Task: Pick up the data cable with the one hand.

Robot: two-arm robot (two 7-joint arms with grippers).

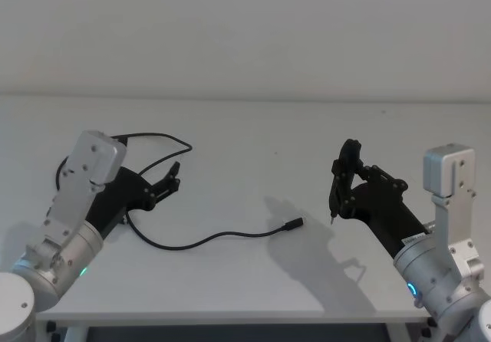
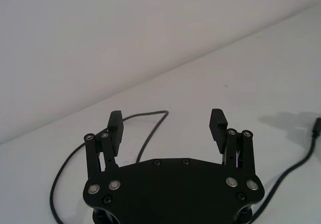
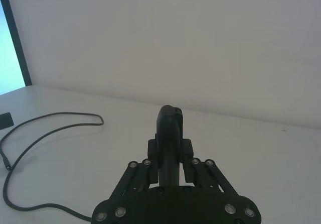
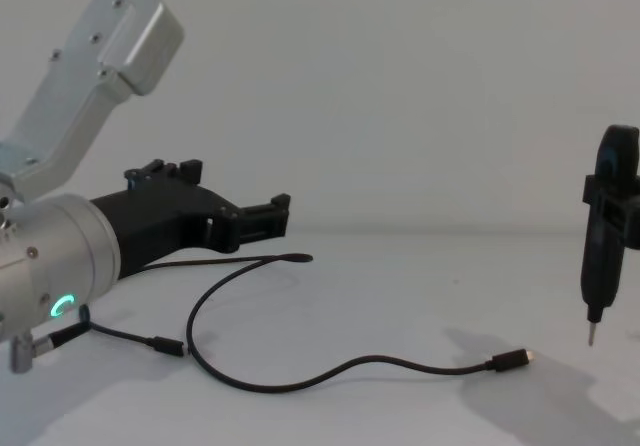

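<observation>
The data cable (image 1: 230,235) lies slack on the white table; one plug (image 1: 294,225) rests near the middle and a loop runs back under my left arm. The cable (image 4: 330,371) also shows from the chest, its other plug (image 4: 165,346) near my left wrist. My left gripper (image 1: 173,177), black on a silver wrist with a green ring, hovers open above the loop, nothing between its fingers (image 2: 116,126). In the left wrist view the cable (image 2: 150,133) passes beneath it. My right gripper (image 1: 341,181) stands off to the right, shut on a slim dark pointed tool (image 4: 598,246).
The table's front edge (image 1: 230,315) runs close to my body. A plain wall (image 1: 245,27) closes the back. A dark frame (image 3: 14,38) stands at the far end of the table in the right wrist view.
</observation>
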